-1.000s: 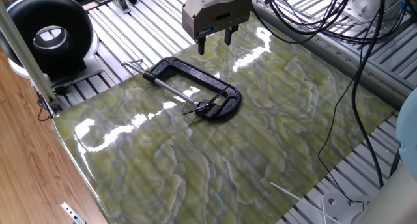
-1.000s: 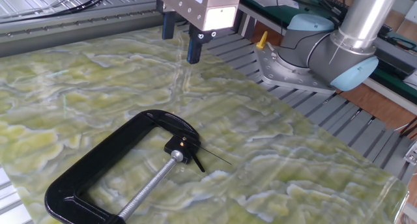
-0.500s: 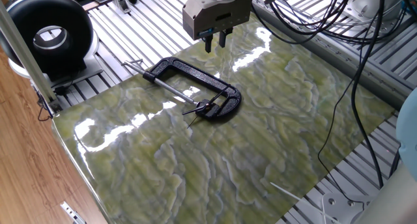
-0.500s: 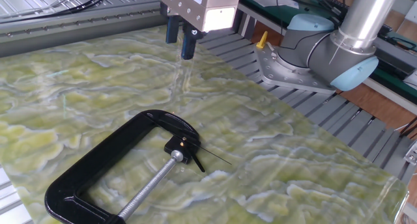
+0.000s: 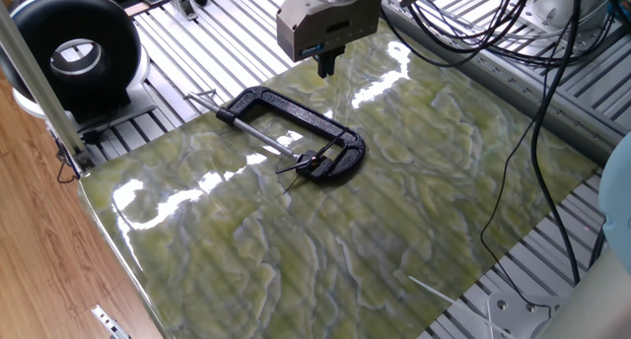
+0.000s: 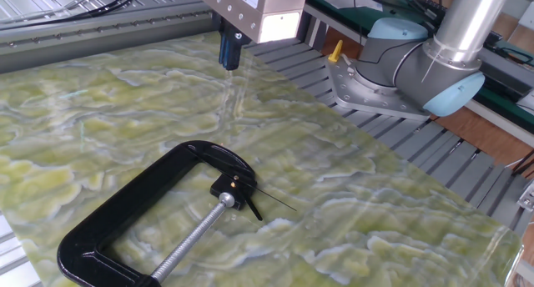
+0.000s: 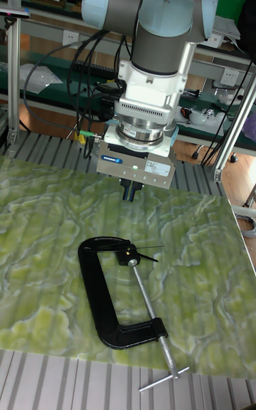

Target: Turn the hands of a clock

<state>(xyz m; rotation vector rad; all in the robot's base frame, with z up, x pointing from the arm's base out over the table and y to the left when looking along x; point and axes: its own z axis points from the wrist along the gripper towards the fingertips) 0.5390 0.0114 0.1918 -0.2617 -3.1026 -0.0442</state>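
Note:
The clock [image 5: 309, 163] [image 6: 238, 189] [image 7: 131, 256] is a small black hub held in the jaw of a black C-clamp [image 5: 296, 132] [image 6: 142, 212] [image 7: 107, 296] lying on the green marbled board. Its thin black hands [image 5: 291, 168] [image 6: 274, 199] [image 7: 149, 249] fan out from the hub over the board. My gripper [image 5: 326, 61] [image 6: 229, 53] [image 7: 129, 190] hangs in the air well above the board beyond the clamp's curved end, fingers pressed together with nothing between them.
A big round black ring with a grey centre [image 5: 71, 53] stands at the back left off the board. Cables [image 5: 513, 43] trail along the right. The arm's base [image 6: 400, 70] sits beside the board. Ribbed aluminium table surrounds the board [image 5: 394, 231].
The gripper's fingers have closed from wide apart to touching. The arm, clamp and clock hands have stayed in place.

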